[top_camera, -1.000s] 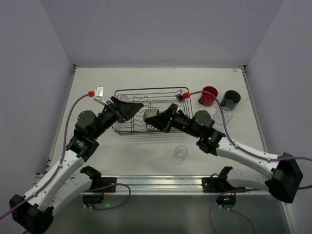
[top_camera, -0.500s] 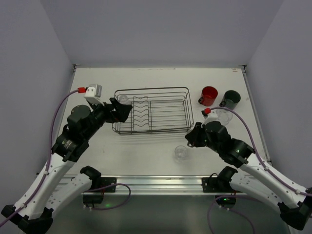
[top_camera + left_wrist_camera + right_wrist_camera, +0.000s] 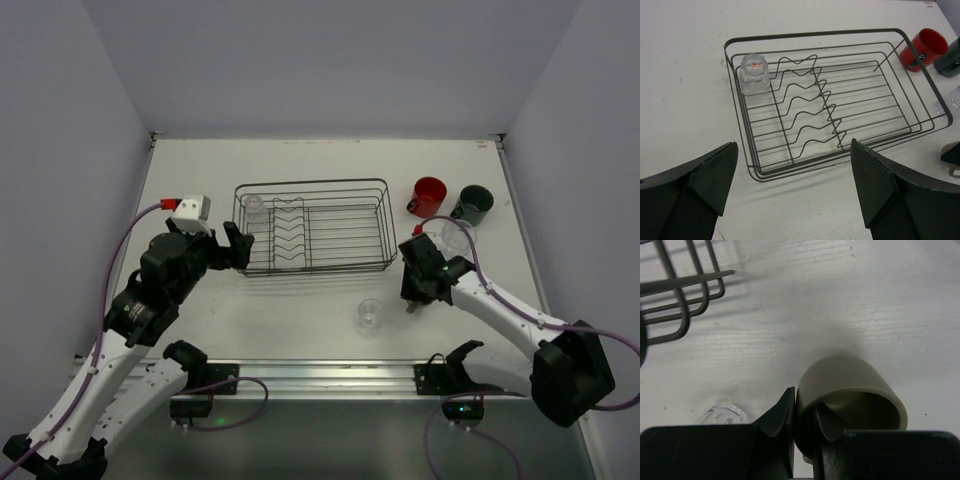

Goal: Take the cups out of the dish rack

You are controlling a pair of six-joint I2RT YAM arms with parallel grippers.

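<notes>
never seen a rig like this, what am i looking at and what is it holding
Two robot arms are bolted to a white table. The wide picture looks down from above; the other two come from wrist cameras. The left gripper is open, facing the black wire dish rack, which holds one clear glass. The right gripper pinches the wall of a tan cup, outside the rack. A red mug, a dark mug, a near glass and a far glass stand on the table.
</notes>
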